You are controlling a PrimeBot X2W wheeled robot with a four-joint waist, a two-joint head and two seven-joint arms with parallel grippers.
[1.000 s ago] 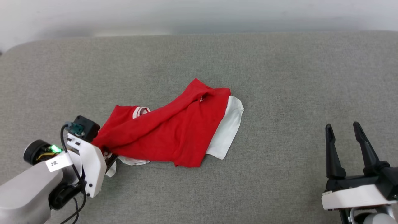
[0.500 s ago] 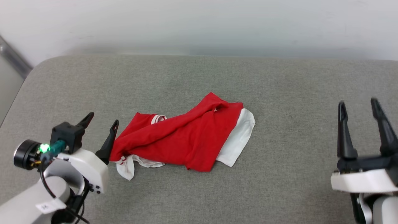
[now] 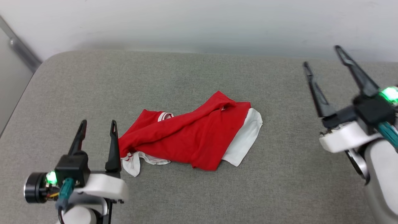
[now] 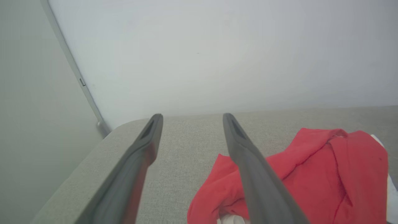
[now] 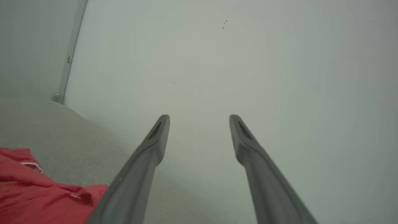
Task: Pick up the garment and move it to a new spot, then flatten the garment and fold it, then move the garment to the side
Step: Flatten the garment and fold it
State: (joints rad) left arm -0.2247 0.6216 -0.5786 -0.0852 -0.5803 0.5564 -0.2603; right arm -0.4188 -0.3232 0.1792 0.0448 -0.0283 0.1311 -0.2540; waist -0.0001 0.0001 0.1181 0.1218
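Your red jersey (image 3: 186, 137) lies in a crumpled heap near the middle of the grey cushioned surface (image 3: 199, 74), a little to the robot's left of centre. It is bunched and folded over itself, with a raised ridge of red cloth running from its near-left corner up to its far-right peak. One white sleeve (image 3: 245, 140) spreads flat from under the red on the right side. A second scrap of white with red-striped trim (image 3: 132, 160) pokes out at the near-left corner. A striped collar edge (image 3: 164, 115) shows along the far-left side.

Your left gripper (image 3: 98, 123) is raised by the jersey's left end with its fingers spread apart and nothing between them. Its inner finger (image 3: 113, 146) appears right at the edge of the red cloth in the head view, but it is above the fabric, not brushing it. In the left wrist view the same gripper (image 4: 190, 116) points toward the pale wall (image 4: 217, 56), and the jersey (image 4: 326, 174) lies to the right of the fingers, partly behind one of them.

Your right gripper (image 3: 321, 56) is raised well clear on the far right, fingers wide apart and empty, tilted toward the wall. In the right wrist view that gripper (image 5: 199, 118) faces the wall, with a corner of the jersey (image 5: 37, 199) at the lower left.
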